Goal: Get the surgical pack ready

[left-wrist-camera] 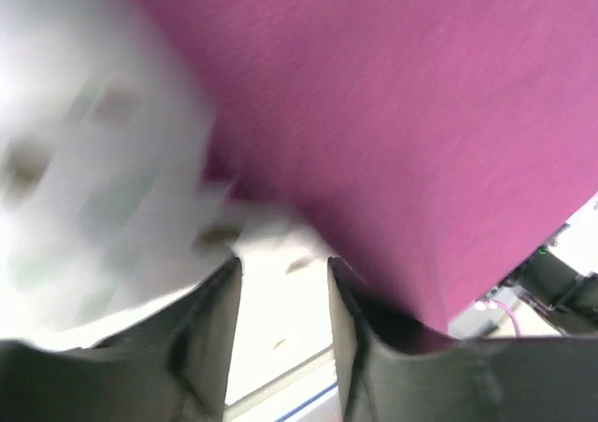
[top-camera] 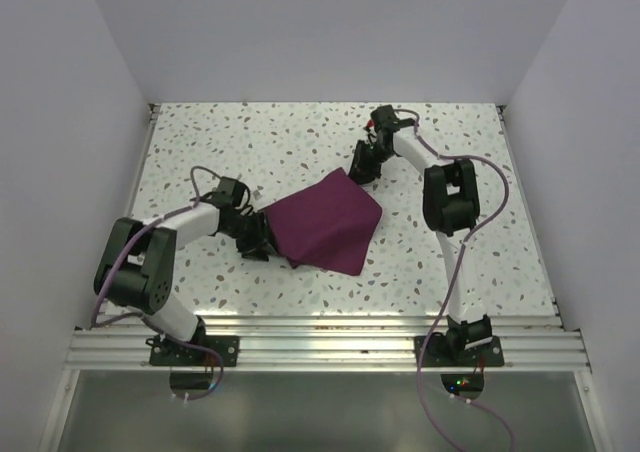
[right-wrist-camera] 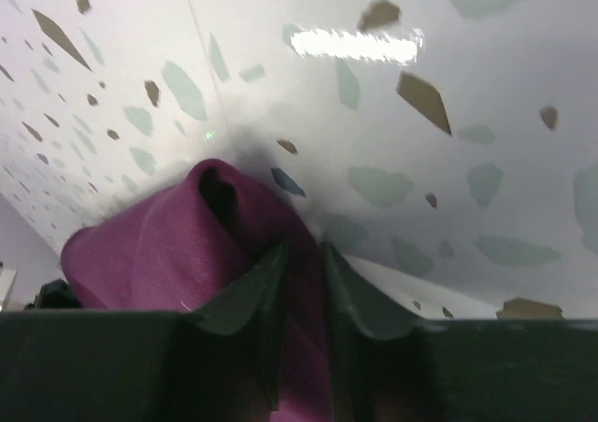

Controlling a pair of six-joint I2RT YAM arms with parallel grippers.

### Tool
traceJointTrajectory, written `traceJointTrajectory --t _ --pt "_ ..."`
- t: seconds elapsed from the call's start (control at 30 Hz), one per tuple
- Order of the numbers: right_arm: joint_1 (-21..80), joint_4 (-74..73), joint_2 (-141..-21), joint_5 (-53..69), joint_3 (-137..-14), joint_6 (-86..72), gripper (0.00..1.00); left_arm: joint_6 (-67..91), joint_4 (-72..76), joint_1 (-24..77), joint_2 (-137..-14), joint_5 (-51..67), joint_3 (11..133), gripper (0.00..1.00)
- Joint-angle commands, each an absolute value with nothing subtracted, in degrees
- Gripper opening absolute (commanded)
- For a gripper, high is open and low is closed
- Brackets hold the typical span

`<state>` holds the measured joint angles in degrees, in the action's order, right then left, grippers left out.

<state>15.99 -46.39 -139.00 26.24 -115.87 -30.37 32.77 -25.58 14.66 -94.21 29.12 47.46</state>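
Observation:
The surgical pack's dark purple cloth [top-camera: 328,222] lies folded in layers at the middle of the speckled table. My right gripper [top-camera: 362,168] is at its far corner. In the right wrist view, that gripper [right-wrist-camera: 304,250] is slightly open around a raised fold of the cloth [right-wrist-camera: 149,254], which bunches up between the fingers. My left gripper [top-camera: 256,236] is at the cloth's left edge. In the blurred left wrist view, the left gripper [left-wrist-camera: 283,265] is open, with only bare table between its fingers. There the cloth [left-wrist-camera: 392,114] lies just past the right fingertip.
White walls enclose the table [top-camera: 480,242] on the left, back and right. A ridged metal rail [top-camera: 320,340] runs along the near edge, where both arm bases are bolted. Purple cables loop beside each arm.

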Motion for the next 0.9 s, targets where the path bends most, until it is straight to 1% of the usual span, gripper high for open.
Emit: traceJointTrajectory --t 0.0,0.03,0.07,0.1,0.13,0.17,0.2,0.23,0.27,0.3,0.33,0.37,0.4,0.43,0.47,0.5,0.53,0.57,0.6,0.63,0.7,0.8,0.87 --pt "15.3 -48.2 -142.1 26.1 -126.4 -33.8 0.29 34.0 -33.6 14.6 -84.4 22.6 44.1 0.48" --pt "14.6 -51.5 -142.6 23.6 -128.6 -33.6 0.33 33.7 -35.1 14.6 -82.2 22.1 43.3 0.49" --pt "12.8 -52.9 -142.3 21.8 -131.1 -33.1 0.41 33.1 -37.5 14.6 -77.5 21.5 43.1 0.49" --pt "11.6 -53.9 -141.5 20.2 -131.0 -33.0 0.46 31.5 -39.0 14.6 -75.1 21.0 43.1 0.50" --pt "9.2 -56.0 -139.9 15.9 -130.0 -32.6 0.52 30.7 -42.2 14.6 -70.4 20.6 43.6 0.51" --pt "7.9 -56.9 -138.4 13.7 -127.2 -32.3 0.60 29.9 -43.8 14.5 -68.3 20.2 44.1 0.54" --pt "6.7 -57.6 -134.4 12.1 -125.3 -31.6 0.70 28.2 -44.7 14.6 -66.4 19.9 44.9 0.57" --pt "5.5 -58.0 -132.1 10.6 -122.9 -30.9 0.76 27.6 -44.7 14.8 -64.5 20.0 46.2 0.65" --pt "4.1 -57.9 -129.9 9.2 -117.7 -29.1 0.83 27.0 -43.8 14.9 -62.1 20.6 46.9 0.68" --pt "3.7 -58.1 -124.9 8.5 -115.0 -28.4 0.99 25.9 -42.4 16.0 -61.9 21.3 47.5 0.74" --pt "3.4 -57.9 -122.5 8.4 -112.2 -27.7 0.99 25.5 -39.7 17.0 -62.0 21.0 48.9 0.78" --pt "3.4 -57.1 -119.6 10.4 -105.6 -25.9 0.99 24.8 -39.4 17.9 -64.1 20.1 50.1 0.81" --pt "3.4 -56.2 -116.9 11.7 -101.9 -25.7 0.99 24.3 -39.3 20.1 -65.4 16.6 51.7 0.84" --pt "3.5 -54.1 -111.0 12.5 -97.9 -26.3 0.99 23.9 -37.5 21.8 -67.1 15.0 54.0 0.86" --pt "3.5 -52.8 -108.0 13.4 -89.9 -26.9 0.99 23.5 -36.7 23.4 -67.8 13.6 55.2 0.87" --pt "3.6 -51.7 -105.2 14.8 -86.1 -27.4 0.99 22.6 -35.4 27.5 -68.3 9.8 56.0 0.90" --pt "3.7 -49.8 -99.1 15.7 -82.5 -28.1 0.99 21.9 -32.2 29.8 -69.0 7.4 56.9 0.92" --pt "3.8 -49.1 -96.5 16.3 -76.4 -28.5 0.99 21.4 -31.3 32.0 -69.7 5.1 57.2 0.95" --pt "3.8 -48.5 -93.5 17.0 -73.7 -28.9 0.99 19.5 -30.9 35.2 -70.7 1.6 57.7 0.96" --pt "3.8 -48.0 -88.7 17.0 -69.2 -29.4 0.99 18.3 -31.2 36.5 -73.6 0.5 59.4 0.97" --pt "3.8 -48.0 -84.0 18.0 -65.8 -29.6 0.99 13.8 -31.2 41.2 -76.0 -5.4 61.4 0.96" --pt "3.8 -48.3 -76.6 18.3 -60.5 -30.5 0.99 6.8 -29.1 47.4 -79.4 -11.4 62.1 0.93" --pt "3.7 -47.9 -71.9 19.1 -56.8 -32.0 0.99 4.1 -28.5 49.1 -82.6 -13.0 62.0 0.92"
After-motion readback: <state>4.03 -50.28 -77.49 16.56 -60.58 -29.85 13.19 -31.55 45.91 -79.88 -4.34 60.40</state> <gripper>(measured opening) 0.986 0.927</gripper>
